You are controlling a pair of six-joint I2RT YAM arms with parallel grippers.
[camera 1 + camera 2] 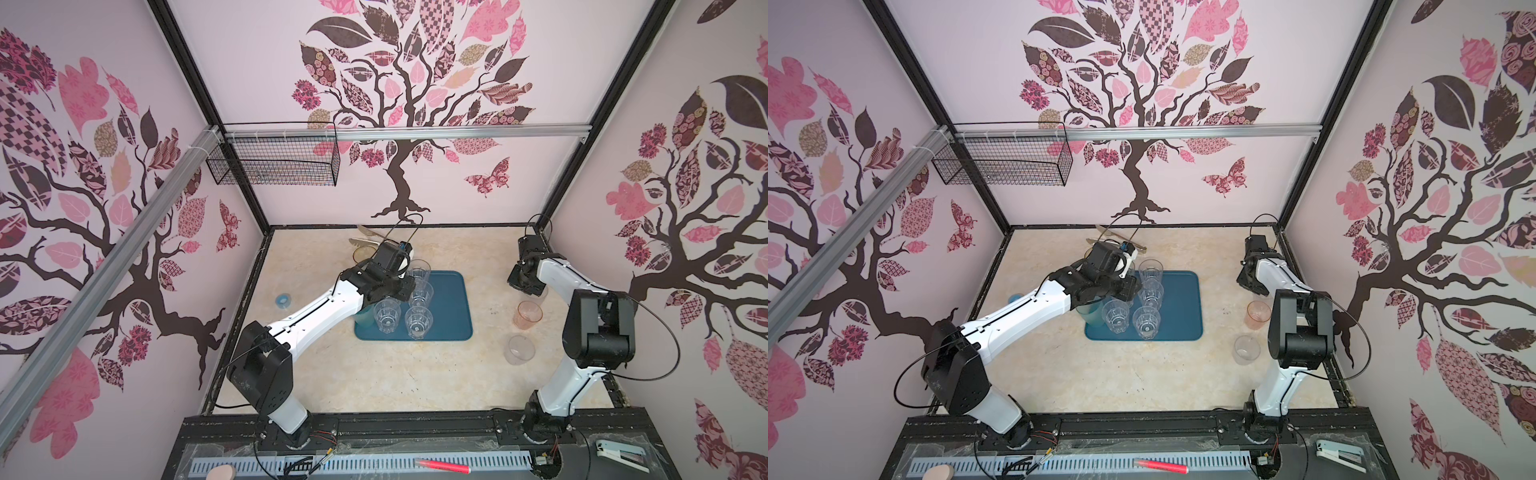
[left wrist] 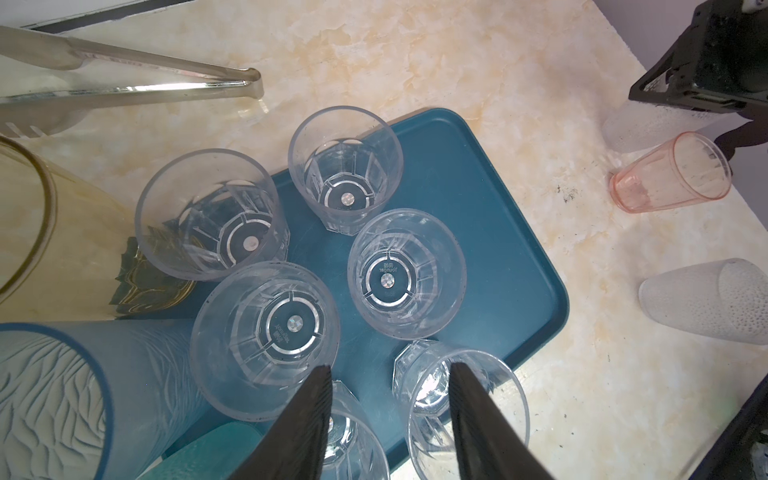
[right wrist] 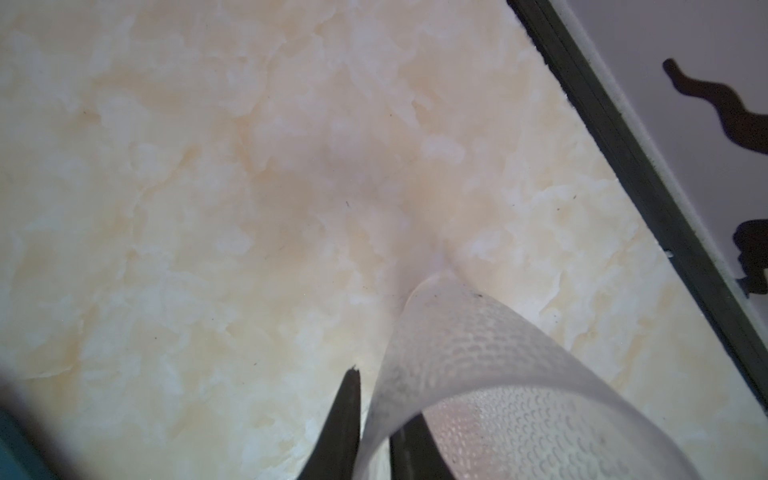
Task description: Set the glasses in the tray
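One frosted dimpled tumbler (image 3: 478, 353) sits clamped by its wall in the right gripper (image 3: 376, 403) fingers (left gripper (image 2: 390, 368) fingers spread, empty); likely next: lift it onto the dark teal rectangular tray (image 2: 478, 187).

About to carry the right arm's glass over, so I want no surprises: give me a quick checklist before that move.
1. Right pincer grip: ok, shut on the frosted glass wall.
2. Room on tray: ok, half toward the right arm is bare.
3. Left pincer clear: ok, open over the tray's left side.
4. Pink glass clearance: not ok, stands close beside the held glass.
5. Glass off the table: cannot tell.
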